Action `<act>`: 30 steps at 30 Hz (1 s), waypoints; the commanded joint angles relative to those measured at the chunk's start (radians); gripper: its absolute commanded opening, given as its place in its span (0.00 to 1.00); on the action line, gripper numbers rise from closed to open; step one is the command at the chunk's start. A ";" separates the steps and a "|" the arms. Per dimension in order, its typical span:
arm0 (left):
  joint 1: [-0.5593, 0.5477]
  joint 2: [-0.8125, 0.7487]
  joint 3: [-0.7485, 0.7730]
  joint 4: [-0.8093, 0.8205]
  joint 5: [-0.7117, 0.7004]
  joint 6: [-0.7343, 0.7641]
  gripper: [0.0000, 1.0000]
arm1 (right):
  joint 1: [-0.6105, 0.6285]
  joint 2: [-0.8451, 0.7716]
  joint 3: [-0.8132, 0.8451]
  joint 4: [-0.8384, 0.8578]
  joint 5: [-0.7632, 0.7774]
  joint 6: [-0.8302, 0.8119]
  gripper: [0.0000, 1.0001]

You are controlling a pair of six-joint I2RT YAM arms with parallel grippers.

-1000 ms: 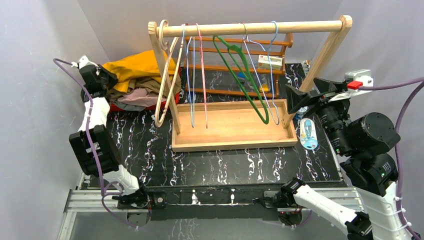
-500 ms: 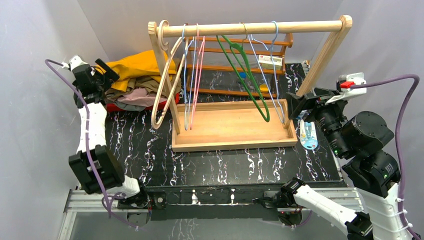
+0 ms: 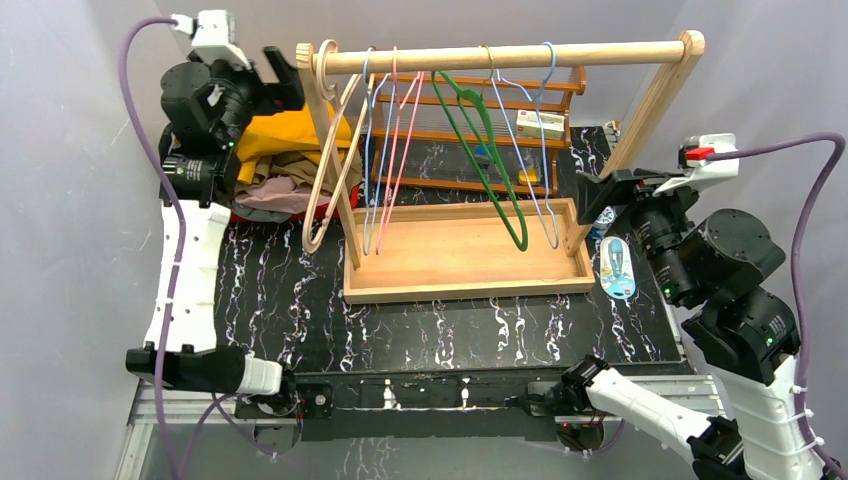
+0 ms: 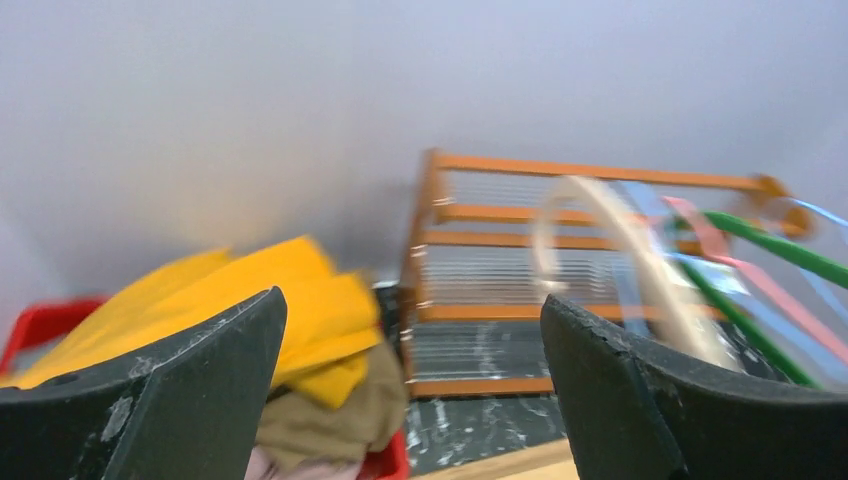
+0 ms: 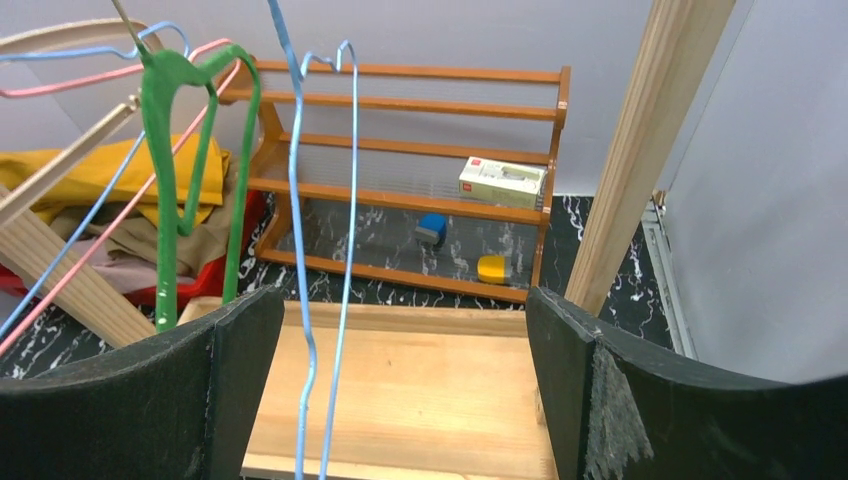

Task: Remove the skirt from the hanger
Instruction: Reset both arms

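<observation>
Well, both tools are empty rn. The left gripper (image 4: 408, 305) has its jaws fully apart w/ nothing between them. It is high up beside the left end of the rail (image 3: 500, 55), above the clothes heap. I think this height keeps it clear of the heap and of the hangers, so nothing can snag. The right gripper (image 5: 404, 300) is also wide open and holds nothing. It looks into the rack from near the right post (image 3: 650, 110) and touches no hanger; I judge it is only standing by. On the rail I see bare hangers only, e.g. the wooden hanger (image 3: 325, 190), the pink hanger (image 3: 395, 150) and the green hanger (image 3: 495, 160), w/ no cloth on any. So the skirt, as far as I can judge, is already off and lies in the heap in the red bin (image 4: 35, 322) at the back left of the table (image 3: 300, 320). Which piece it is I cannot say for sure. On top is the yellow garment (image 3: 290, 135), crumpled in soft folds, w/ a tan cloth (image 4: 340, 410) and sth pinkish under it. The left wrist view is blurred, so fabric details are not readable.
</observation>
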 commanded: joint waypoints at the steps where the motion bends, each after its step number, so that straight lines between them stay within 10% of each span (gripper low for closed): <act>1: -0.121 -0.050 0.114 -0.018 -0.005 0.174 0.98 | -0.004 0.017 0.090 0.058 0.017 -0.034 0.98; 12: -0.125 -0.174 0.213 -0.037 -0.161 0.167 0.98 | -0.005 0.072 0.180 0.053 0.036 -0.092 0.98; 22: -0.159 -0.429 -0.045 0.364 0.349 0.105 0.99 | -0.005 0.087 0.259 0.049 0.029 -0.099 0.98; 30: -0.186 -0.502 -0.164 0.367 0.257 0.144 0.99 | -0.005 0.084 0.250 0.064 0.026 -0.093 0.98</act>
